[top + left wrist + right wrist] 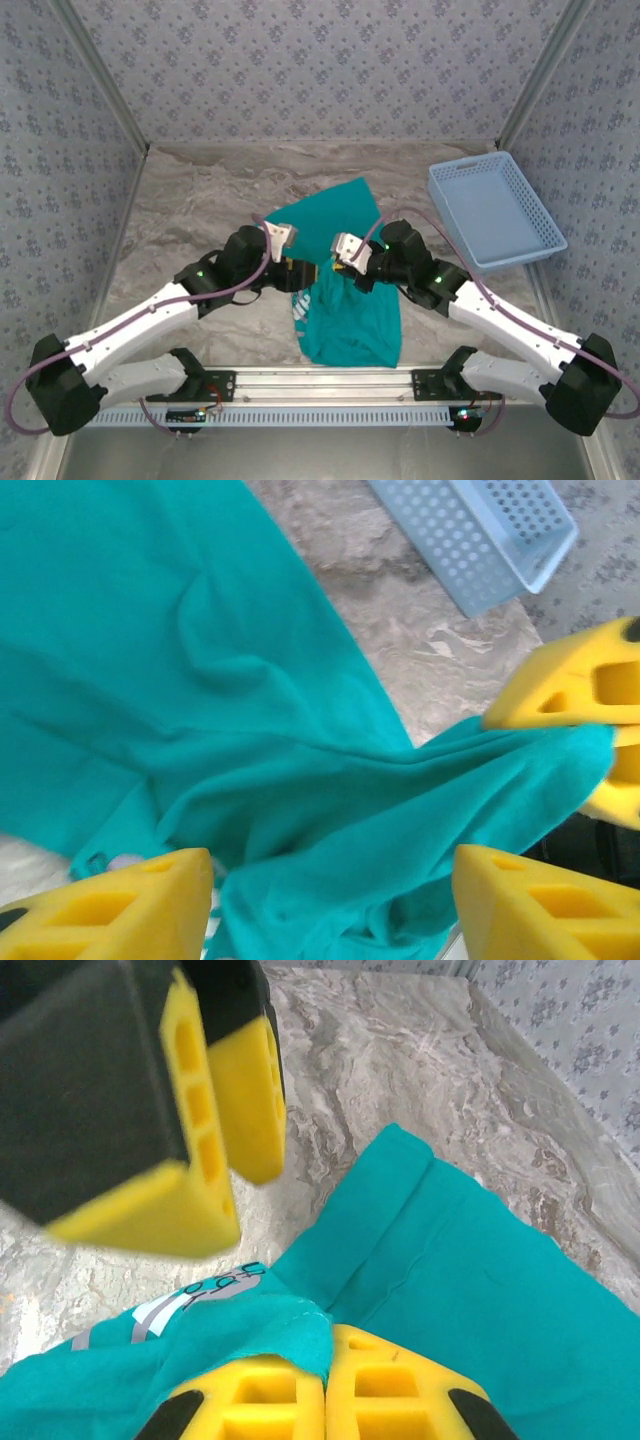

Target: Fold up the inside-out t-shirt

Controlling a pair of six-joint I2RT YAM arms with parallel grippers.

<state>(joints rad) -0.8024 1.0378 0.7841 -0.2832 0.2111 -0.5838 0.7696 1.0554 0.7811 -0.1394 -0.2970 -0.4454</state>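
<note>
Inside-out t-shirt (350,320) of soft, matte teal-green cloth, spread at the middle of the grey marbled desk (190,200), between the two arms; far part flat, with a straight edge and a squared corner toward the back; near part bunched and creased, reaching almost to the metal rail (320,381) at the near edge.

Left gripper (303,270) raised over the middle of the garment; chunky yellow fingers (110,910) with hollow cells, set wide apart in the left wrist view and holding nothing; rumpled folds between and below them; touching the cloth or just above it, hard to tell.

Right gripper (338,265) just beside it, nearly tip to tip; in the right wrist view its yellow fingers (400,1395) pressed together, clamped on a raised, stitched edge of the t-shirt; same pinch visible from the left wrist camera, with a taut ridge of cloth running into those fingers at the right border.

Pale blue and white print with dark lettering (190,1295) on the cloth next to the clamped edge; curled, partly covered, not legible.

Sleeves and collar lost among the folds; middle of the garment in the top view hidden under both black wrists.

Light blue plastic basket (495,210), rectangular, perforated all over, sitting askew at the right rear of the desk, well apart from the t-shirt; far end cut off in the left wrist view.
</note>
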